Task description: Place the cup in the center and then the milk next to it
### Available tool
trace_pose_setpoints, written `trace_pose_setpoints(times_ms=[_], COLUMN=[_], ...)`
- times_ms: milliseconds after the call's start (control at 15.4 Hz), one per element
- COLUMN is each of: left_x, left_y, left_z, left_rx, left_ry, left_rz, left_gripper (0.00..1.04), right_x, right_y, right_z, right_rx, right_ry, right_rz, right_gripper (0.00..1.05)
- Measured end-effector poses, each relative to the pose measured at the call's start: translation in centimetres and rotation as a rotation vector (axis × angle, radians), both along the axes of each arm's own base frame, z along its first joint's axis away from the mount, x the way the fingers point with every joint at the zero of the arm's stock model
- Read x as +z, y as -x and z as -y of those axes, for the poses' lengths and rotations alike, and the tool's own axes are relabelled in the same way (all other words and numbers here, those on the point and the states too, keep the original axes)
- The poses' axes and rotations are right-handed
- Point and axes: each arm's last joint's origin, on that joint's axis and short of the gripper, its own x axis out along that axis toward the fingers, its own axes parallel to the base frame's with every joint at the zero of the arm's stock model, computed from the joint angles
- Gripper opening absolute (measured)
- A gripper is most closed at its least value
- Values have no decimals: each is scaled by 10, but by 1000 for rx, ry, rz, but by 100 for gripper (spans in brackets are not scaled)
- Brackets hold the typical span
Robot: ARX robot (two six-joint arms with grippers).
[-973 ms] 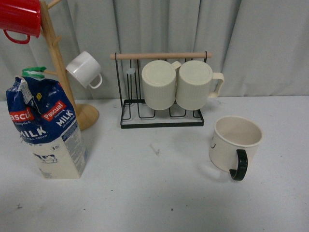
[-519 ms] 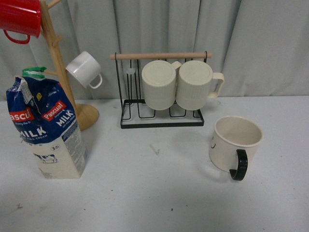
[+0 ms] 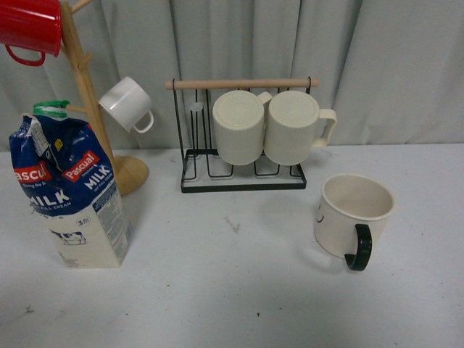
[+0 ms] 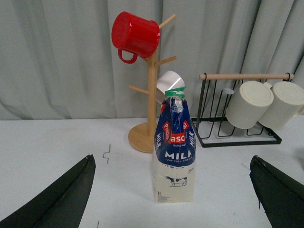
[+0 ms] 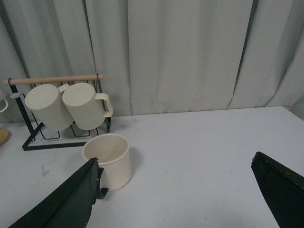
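The cup [image 3: 352, 214], a wide smooth cream mug with a black handle, stands upright on the table at the right in the front view. It also shows in the right wrist view [image 5: 110, 159], just beyond one finger of my open right gripper [image 5: 175, 199]. The milk [image 3: 71, 194], a blue-and-cream carton with a green clip, stands at the left. In the left wrist view the milk [image 4: 174, 156] stands between and beyond the fingers of my open left gripper [image 4: 173, 199]. Neither gripper shows in the front view.
A black wire rack [image 3: 243, 177] with two ribbed cream mugs [image 3: 272, 125] stands at the back centre. A wooden mug tree [image 3: 87, 87] at the back left holds a red mug [image 3: 30, 27] and a small white cup [image 3: 127, 104]. Grey curtains hang behind.
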Motion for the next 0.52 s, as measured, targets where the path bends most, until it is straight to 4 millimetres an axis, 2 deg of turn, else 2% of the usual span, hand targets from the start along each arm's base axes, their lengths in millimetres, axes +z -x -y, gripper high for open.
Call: trace_pose_setpoints(times_ms=[519], left_x=[0], left_y=[0], left_z=[0], left_rx=[0], left_ry=[0], left_rz=[0], left_gripper=[98], right_x=[0], right_y=[0], right_z=[0], right_rx=[0], right_ry=[0], right_rz=[0], right_gripper=[98])
